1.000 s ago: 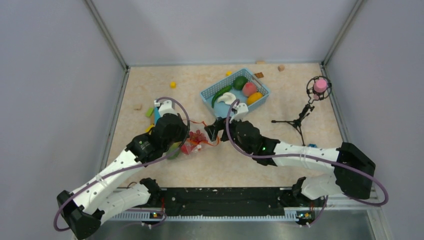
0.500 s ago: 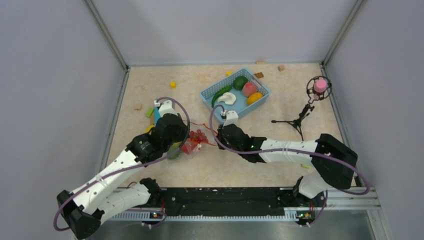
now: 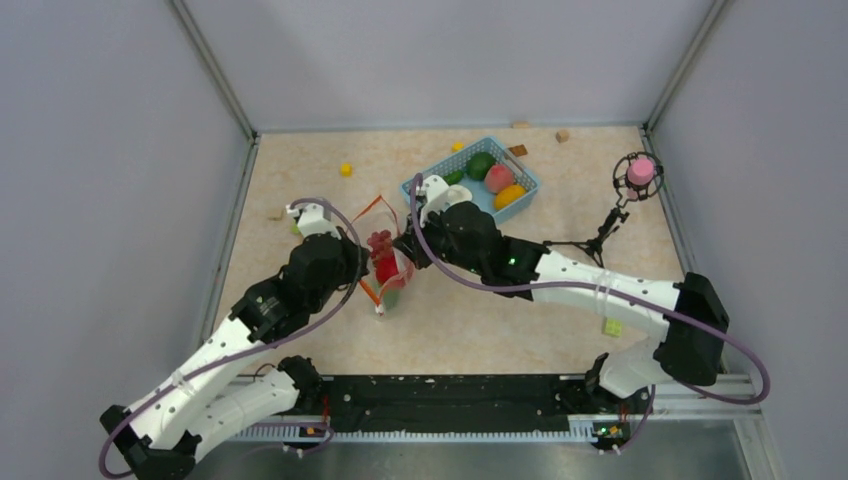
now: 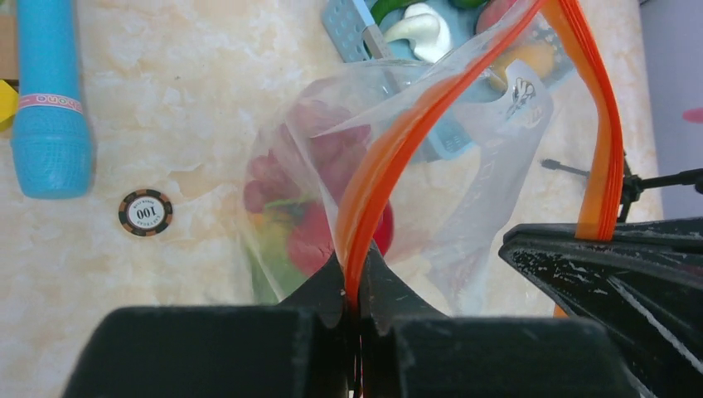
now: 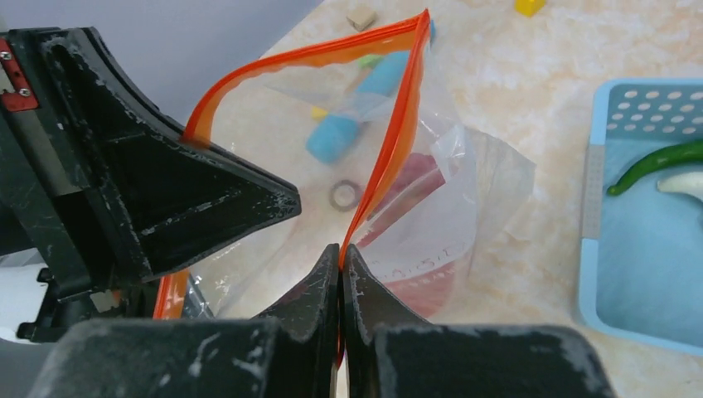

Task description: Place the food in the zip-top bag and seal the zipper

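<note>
The clear zip-top bag (image 3: 390, 275) hangs between my two grippers, its mouth pulled open. My left gripper (image 4: 358, 286) is shut on one side of the orange-red zipper (image 4: 398, 149). My right gripper (image 5: 341, 253) is shut on the opposite side of the zipper (image 5: 390, 157). Inside the bag (image 4: 489, 191) lie a red tomato (image 4: 311, 240), purple grapes (image 4: 332, 145) and something green. More food sits in the light-blue basket (image 3: 415, 187): a green pepper (image 3: 481, 165), a peach (image 3: 498, 178), a mango (image 3: 509, 195) and a long chili (image 5: 655, 163).
A light-blue stick (image 4: 50, 99) and a poker chip (image 4: 144, 212) lie on the table to the left of the bag. A small tripod (image 3: 590, 240) with a pink-topped head (image 3: 637, 172) stands at the right. Little blocks (image 3: 345, 169) (image 3: 611, 326) are scattered about.
My right gripper has shut on the zipper strip. Both arms now hold the bag, opening its mouth.
</note>
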{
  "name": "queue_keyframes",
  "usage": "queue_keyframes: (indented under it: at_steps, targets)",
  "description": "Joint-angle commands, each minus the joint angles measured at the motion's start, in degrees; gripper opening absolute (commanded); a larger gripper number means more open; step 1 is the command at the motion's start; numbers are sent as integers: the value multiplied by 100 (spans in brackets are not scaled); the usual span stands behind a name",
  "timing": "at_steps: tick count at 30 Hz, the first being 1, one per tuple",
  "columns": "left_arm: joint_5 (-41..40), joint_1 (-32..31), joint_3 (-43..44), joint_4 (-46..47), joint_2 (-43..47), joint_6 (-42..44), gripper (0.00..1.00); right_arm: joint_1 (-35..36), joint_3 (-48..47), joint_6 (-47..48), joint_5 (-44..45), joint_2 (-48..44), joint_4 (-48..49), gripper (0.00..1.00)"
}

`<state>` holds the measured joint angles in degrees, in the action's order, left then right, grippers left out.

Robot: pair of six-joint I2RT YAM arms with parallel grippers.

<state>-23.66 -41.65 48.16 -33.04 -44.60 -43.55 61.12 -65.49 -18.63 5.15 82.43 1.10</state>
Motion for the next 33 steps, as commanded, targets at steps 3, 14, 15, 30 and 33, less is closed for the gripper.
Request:
queue_keyframes:
  at_steps: [3,14,15,30,33]
  targets:
    - [-377,24,-109,147,558,-70,0,63,-402,365,252,-246,-422,0]
    - [-959,23,-146,26,498,-267,0,-725,-254,147,-454,-212,-395,49]
    - [-1002,21,-137,7,430,-284,0,-882,-261,141,-698,-219,-370,60]
    - [-1292,25,-115,-80,103,-385,0,-2450,-850,-265,271,910,-787,97]
    - [-1310,25,-140,-46,87,-368,0,-2479,-1356,-216,686,1671,-1072,98]
